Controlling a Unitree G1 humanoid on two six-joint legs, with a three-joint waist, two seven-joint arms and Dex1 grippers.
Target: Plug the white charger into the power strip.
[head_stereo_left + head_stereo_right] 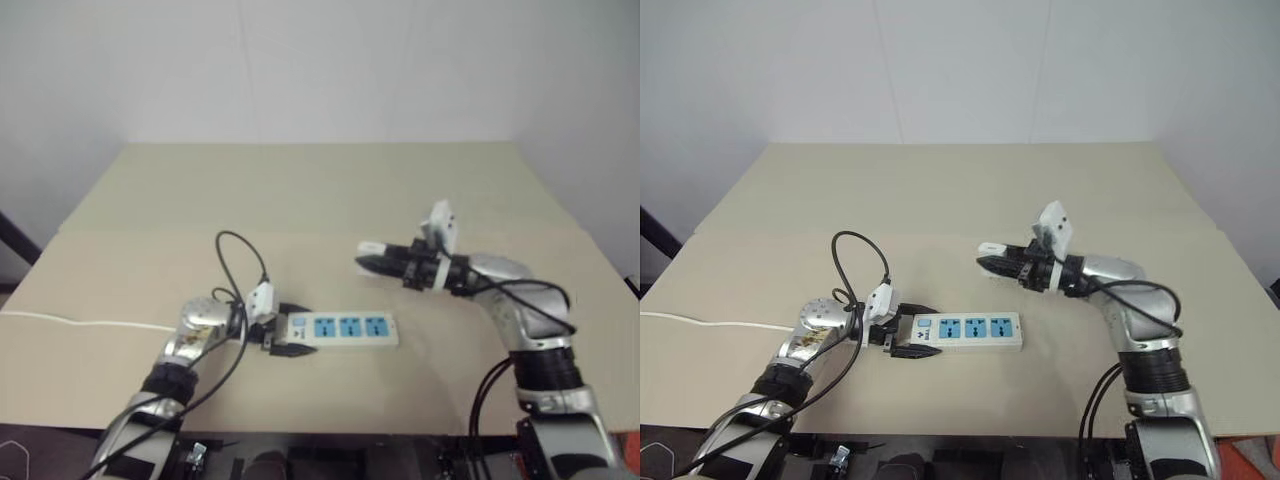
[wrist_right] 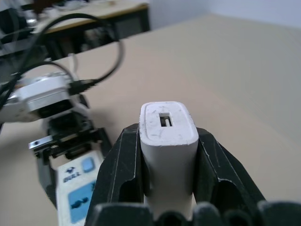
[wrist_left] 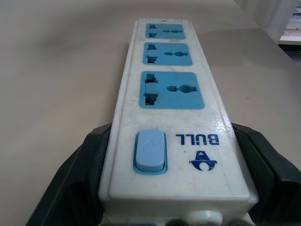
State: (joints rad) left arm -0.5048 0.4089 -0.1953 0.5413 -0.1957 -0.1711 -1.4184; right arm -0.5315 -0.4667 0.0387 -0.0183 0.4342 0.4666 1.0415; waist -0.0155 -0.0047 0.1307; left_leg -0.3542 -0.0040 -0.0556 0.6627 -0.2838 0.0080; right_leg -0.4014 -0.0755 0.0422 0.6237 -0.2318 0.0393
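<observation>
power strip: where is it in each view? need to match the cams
Left eye: the power strip lies low centre on the table, its switch end in the left claw.
Right eye: low centre, by the same claw.
Left wrist: centre, running away from the camera.
Right wrist: its switch end at the lower left, beside the white charger held in the right claw.
Shared landmark: the blue switch.

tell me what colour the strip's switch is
Light blue, like the socket faces; the switch shows best in the left wrist view.

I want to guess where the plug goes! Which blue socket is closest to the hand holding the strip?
The blue socket right beside the switch, at the power strip's end clamped by the left gripper. The other two sit farther along.
</observation>
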